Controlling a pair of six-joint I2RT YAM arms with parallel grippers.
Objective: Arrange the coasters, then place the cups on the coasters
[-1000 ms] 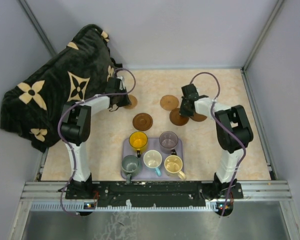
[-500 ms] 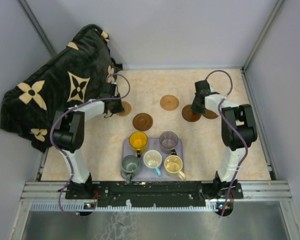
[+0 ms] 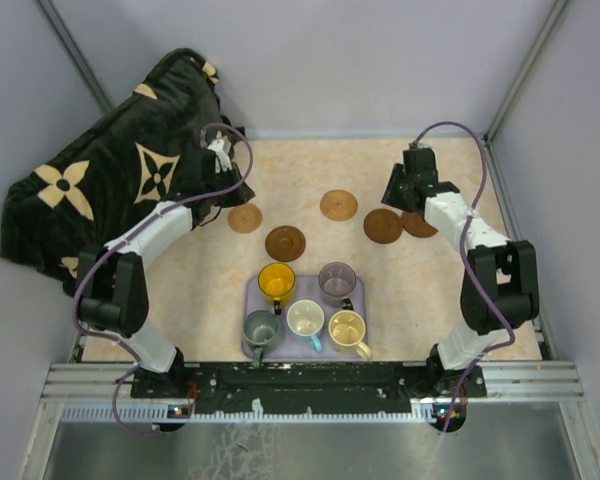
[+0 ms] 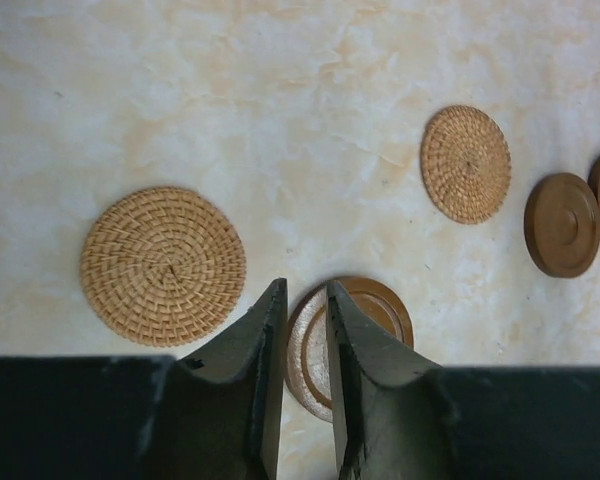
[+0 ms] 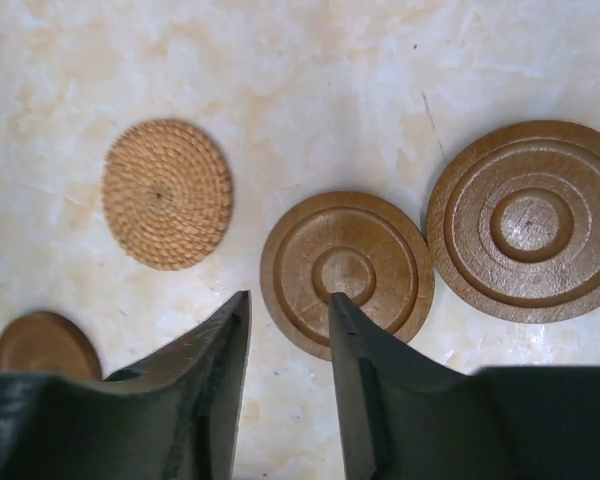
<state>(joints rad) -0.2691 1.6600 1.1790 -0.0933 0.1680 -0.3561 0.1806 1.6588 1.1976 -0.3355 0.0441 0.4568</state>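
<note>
Five coasters lie across the far half of the table: a woven tan coaster (image 3: 245,217), another tan one (image 3: 339,204), and dark brown coasters (image 3: 285,242) (image 3: 383,225) (image 3: 418,223). My left gripper (image 3: 225,186) hovers just behind the left tan coaster (image 4: 163,265), its jaws slightly apart and empty (image 4: 305,290). My right gripper (image 3: 405,190) is open and empty (image 5: 289,300) above a brown coaster (image 5: 346,272). The yellow cup (image 3: 276,281), purple-grey cup (image 3: 336,279), grey-green cup (image 3: 261,327), white cup (image 3: 305,319) and cream cup (image 3: 347,328) stand on a tray.
The lavender tray (image 3: 304,288) sits near the arm bases. A black blanket with tan flowers (image 3: 130,170) is heaped at the far left corner, close to my left arm. Grey walls enclose the table on three sides.
The left tan coaster slid left and a dark brown coaster slid right. Both grippers then opened, let go and drew back toward the far side.
</note>
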